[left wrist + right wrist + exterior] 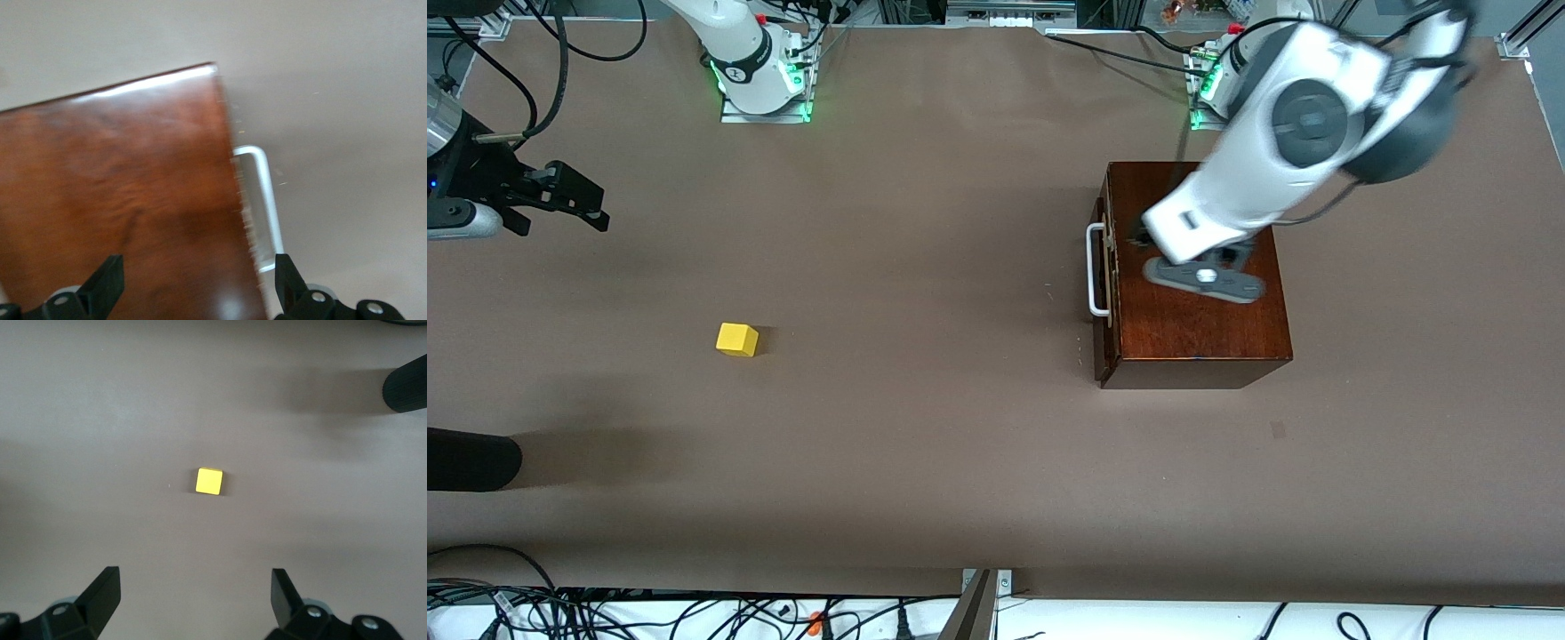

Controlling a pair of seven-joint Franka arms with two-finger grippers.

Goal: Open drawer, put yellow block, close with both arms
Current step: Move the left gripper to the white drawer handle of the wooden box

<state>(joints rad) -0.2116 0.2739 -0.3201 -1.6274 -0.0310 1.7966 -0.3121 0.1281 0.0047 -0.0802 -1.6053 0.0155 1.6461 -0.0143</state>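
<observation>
Pincers both gape empty: my left pincer [193, 283] over the shut drawer [1101, 283], right pincer [193, 597] above the yellow block [737, 340]; everything remains.

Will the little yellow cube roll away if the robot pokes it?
Probably not: the small bright yellow cube sits on a flat face on the brown table, so it should slide. It looks stiff and probably light.

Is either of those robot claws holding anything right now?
No, nothing is held. The left gripper hangs open over the dark glossy wooden box, near its white U-shaped handle. The right gripper is open above the small yellow cube on the table.
</observation>
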